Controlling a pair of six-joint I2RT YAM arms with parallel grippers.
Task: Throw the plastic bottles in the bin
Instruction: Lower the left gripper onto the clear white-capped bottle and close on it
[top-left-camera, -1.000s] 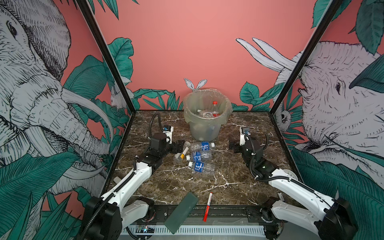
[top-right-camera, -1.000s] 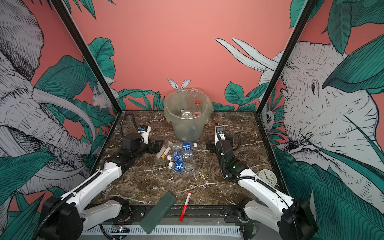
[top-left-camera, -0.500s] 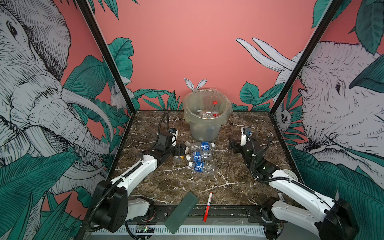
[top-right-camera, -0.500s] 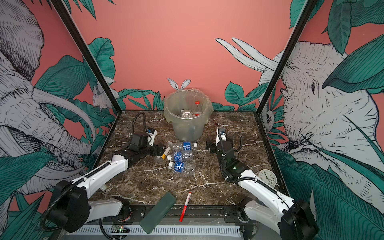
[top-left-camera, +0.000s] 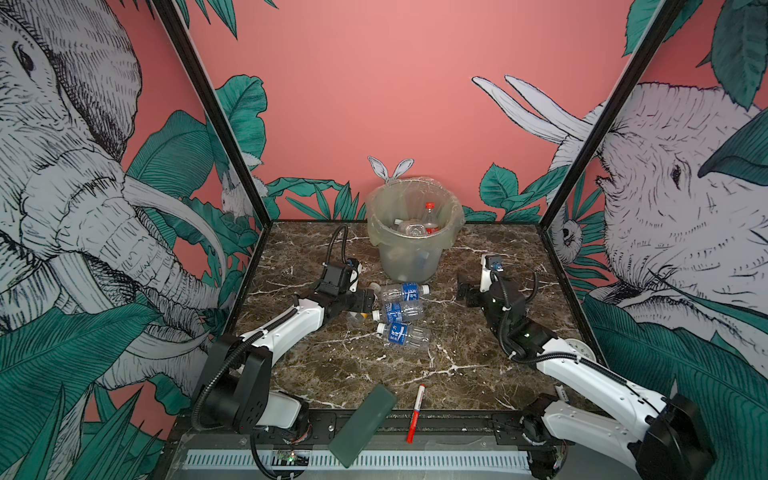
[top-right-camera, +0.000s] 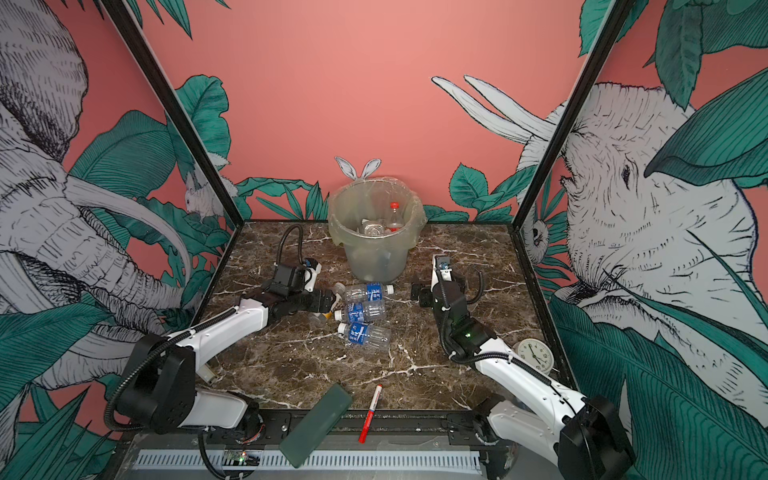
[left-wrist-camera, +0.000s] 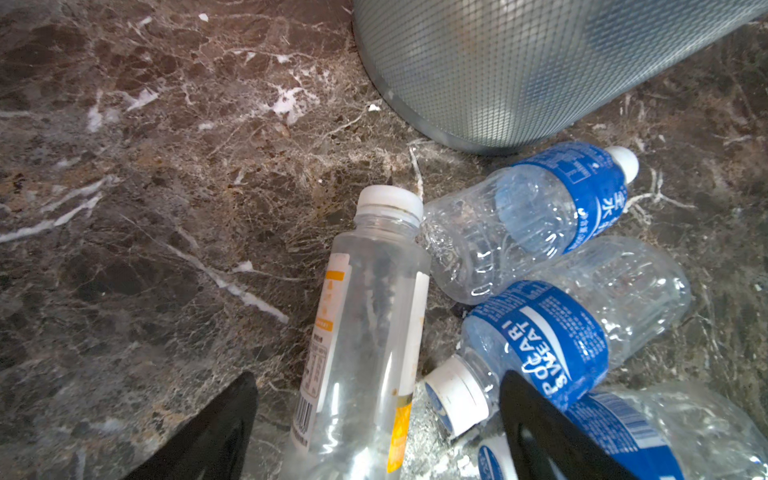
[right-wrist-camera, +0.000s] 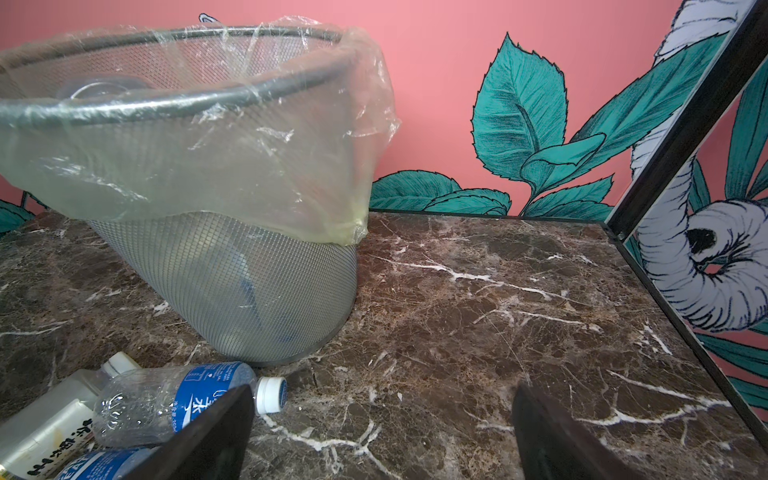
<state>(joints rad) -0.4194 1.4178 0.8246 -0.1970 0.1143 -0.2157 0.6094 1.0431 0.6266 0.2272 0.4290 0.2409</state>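
Observation:
Three blue-labelled clear plastic bottles (top-left-camera: 405, 292) (top-left-camera: 399, 311) (top-left-camera: 405, 334) lie side by side in front of the bin (top-left-camera: 411, 245), a mesh bucket lined with a clear bag. Inside it are several bottles, one with a red cap (top-left-camera: 430, 216). A yellow-white labelled bottle (left-wrist-camera: 365, 332) with a white cap lies left of the blue ones. My left gripper (left-wrist-camera: 378, 415) (top-left-camera: 368, 305) is open and hovers above this bottle's lower body, its fingers apart from it. My right gripper (right-wrist-camera: 382, 432) (top-left-camera: 465, 293) is open over bare marble, right of the bottles.
A red-and-white marker pen (top-left-camera: 417, 411) and a flat dark green slab (top-left-camera: 363, 424) lie at the front edge. A small clock (top-right-camera: 535, 355) sits by the right arm. Black frame posts and printed walls close in the marble table (top-left-camera: 332, 365).
My left arm has lowered its open gripper towards the yellow-white labelled one. The right arm and the bottles have not moved.

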